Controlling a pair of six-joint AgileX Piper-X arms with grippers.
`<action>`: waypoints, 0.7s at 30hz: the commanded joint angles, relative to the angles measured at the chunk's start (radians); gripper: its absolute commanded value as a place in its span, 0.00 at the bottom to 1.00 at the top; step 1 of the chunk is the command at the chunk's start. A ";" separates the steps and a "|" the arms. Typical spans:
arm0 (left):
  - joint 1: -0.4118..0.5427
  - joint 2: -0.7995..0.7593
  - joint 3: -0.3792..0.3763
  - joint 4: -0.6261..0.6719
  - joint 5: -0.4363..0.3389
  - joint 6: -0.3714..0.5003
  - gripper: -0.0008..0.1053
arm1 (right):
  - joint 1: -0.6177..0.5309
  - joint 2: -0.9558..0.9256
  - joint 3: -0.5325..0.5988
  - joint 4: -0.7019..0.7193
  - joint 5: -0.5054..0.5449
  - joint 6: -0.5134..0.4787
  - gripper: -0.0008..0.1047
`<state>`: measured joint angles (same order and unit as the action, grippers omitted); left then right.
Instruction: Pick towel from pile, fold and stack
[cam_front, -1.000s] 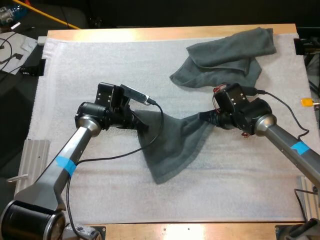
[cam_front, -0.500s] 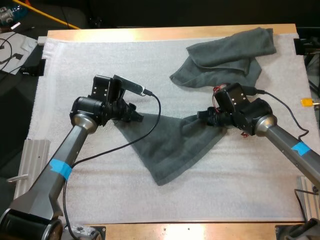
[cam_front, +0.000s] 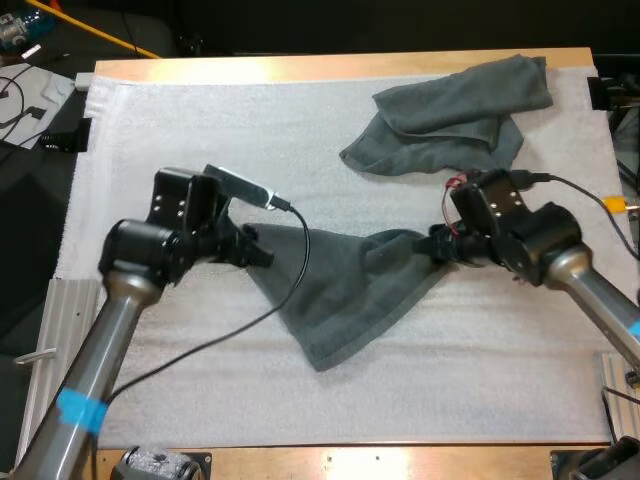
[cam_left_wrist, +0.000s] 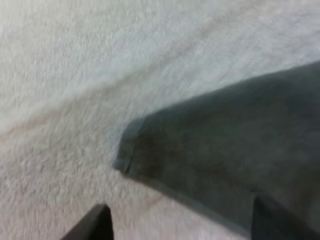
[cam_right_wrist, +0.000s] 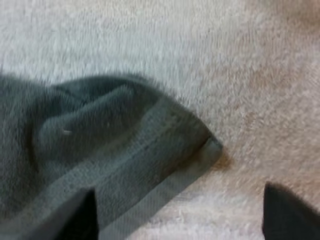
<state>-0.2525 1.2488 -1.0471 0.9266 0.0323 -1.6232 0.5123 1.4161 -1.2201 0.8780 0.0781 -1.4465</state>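
Both arms have drawn outward since a second ago. The left gripper (cam_front: 258, 255) and right gripper (cam_front: 438, 247) each sit backed off a corner of the towel (cam_front: 340, 290), which lies half spread on the mat (cam_front: 200, 130) between them. Both stand wide, holding nothing, with a corner just ahead of the fingers (cam_left_wrist: 97, 222). Picking looks done; folding and stacking remain. Another towel (cam_front: 450, 110) lies crumpled beyond the right gripper.

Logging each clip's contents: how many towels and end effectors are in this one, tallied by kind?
Dark grey-green towels: 2, the spread towel between the arms and the crumpled towel farther back.
End effectors: 2, the left end effector and the right end effector, both open.
Total: 4
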 joint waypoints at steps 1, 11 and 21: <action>0.003 -0.085 -0.001 0.085 0.031 -0.030 0.54 | 0.004 -0.068 -0.005 0.086 0.005 -0.043 0.63; 0.001 -0.279 -0.004 0.225 0.100 -0.073 0.53 | -0.003 -0.164 -0.002 0.171 -0.011 -0.060 0.59; 0.005 -0.418 0.020 0.321 0.172 -0.084 0.54 | 0.002 -0.167 0.147 0.078 -0.072 -0.047 0.48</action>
<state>-0.2471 0.8625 -1.0439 1.2257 0.1762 -1.6970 0.5169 1.2539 -1.1260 0.9958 0.0337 -1.5027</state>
